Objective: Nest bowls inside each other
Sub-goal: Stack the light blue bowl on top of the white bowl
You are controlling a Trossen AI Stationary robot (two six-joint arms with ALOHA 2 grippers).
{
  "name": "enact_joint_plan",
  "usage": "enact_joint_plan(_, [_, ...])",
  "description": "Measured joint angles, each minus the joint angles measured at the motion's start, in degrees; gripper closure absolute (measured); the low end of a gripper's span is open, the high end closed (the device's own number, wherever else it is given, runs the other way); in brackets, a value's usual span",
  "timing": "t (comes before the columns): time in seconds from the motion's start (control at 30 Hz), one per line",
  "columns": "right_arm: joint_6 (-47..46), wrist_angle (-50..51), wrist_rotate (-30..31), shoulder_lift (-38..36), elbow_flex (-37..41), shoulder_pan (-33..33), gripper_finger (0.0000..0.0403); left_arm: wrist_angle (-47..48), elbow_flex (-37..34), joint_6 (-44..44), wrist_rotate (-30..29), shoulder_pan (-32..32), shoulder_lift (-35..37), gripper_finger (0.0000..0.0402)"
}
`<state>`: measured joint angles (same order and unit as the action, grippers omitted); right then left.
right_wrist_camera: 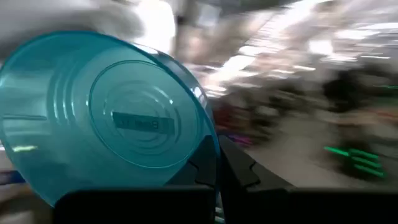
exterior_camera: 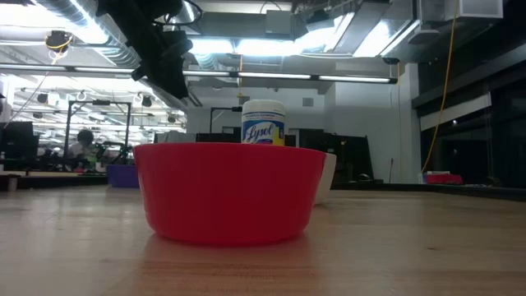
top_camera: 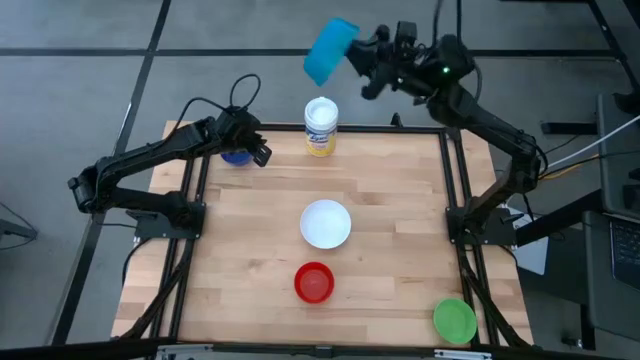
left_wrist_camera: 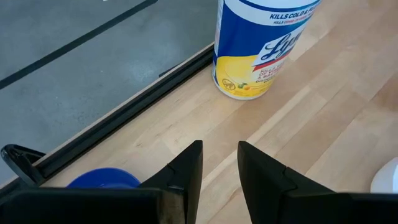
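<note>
My right gripper point(top_camera: 352, 56) is raised high over the table's far edge, shut on the teal-blue bowl point(top_camera: 328, 52), which is tipped on its side. The white bowl point(top_camera: 325, 223) sits mid-table with the red bowl point(top_camera: 314, 283) just nearer. The green bowl point(top_camera: 455, 320) rests at the near right corner. The dark blue bowl point(top_camera: 235, 157) sits at the far left, partly under my left gripper point(top_camera: 262, 154). That gripper's fingers point(left_wrist_camera: 186, 171) stand apart with nothing between them. My right gripper pinches the teal-blue bowl's rim point(right_wrist_camera: 209, 142) between its two fingers, one on each face of the wall. The fingers reach toward the table's left. The bowl is lifted clear, on edge, its open inside point(right_wrist_camera: 140, 121) facing the wrist camera.
A tall canister point(top_camera: 321, 127) with a white lid and yellow label stands at the middle of the far edge, between the two grippers. Black frame rails point(top_camera: 455, 215) run along the table's left and right sides. Bare wood lies at the near left.
</note>
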<state>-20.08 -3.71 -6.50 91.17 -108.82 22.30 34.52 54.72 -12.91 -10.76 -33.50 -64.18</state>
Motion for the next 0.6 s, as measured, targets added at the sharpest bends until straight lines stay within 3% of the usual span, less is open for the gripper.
enact_joint_plan(0.13, [7.10,19.36,18.54,-0.07,-7.67,-0.94,0.0402,0.00,0.00,-0.02,0.00,0.00,0.00,0.0304])
enact_joint_plan(0.33, [15.26,35.59,43.94,0.07,-15.36,-3.22,0.0402,0.00,0.00,-0.04,0.00,0.00,0.00,0.0304])
enact_joint_plan(0.43, [19.35,39.09,55.83,0.05,-16.17,-4.53,0.0402,0.00,0.00,-0.47,0.00,0.01,0.00,0.0304])
enact_joint_plan(0.5, [21.75,39.78,59.69,0.11,-16.17,-5.24,0.0402,-0.01,0.00,-0.80,-0.01,0.00,0.00,0.0304])
enact_joint_plan(0.6, [22.65,40.75,59.68,0.11,-16.17,-5.72,0.0403,-0.01,0.00,-1.12,0.00,0.01,0.00,0.0304])
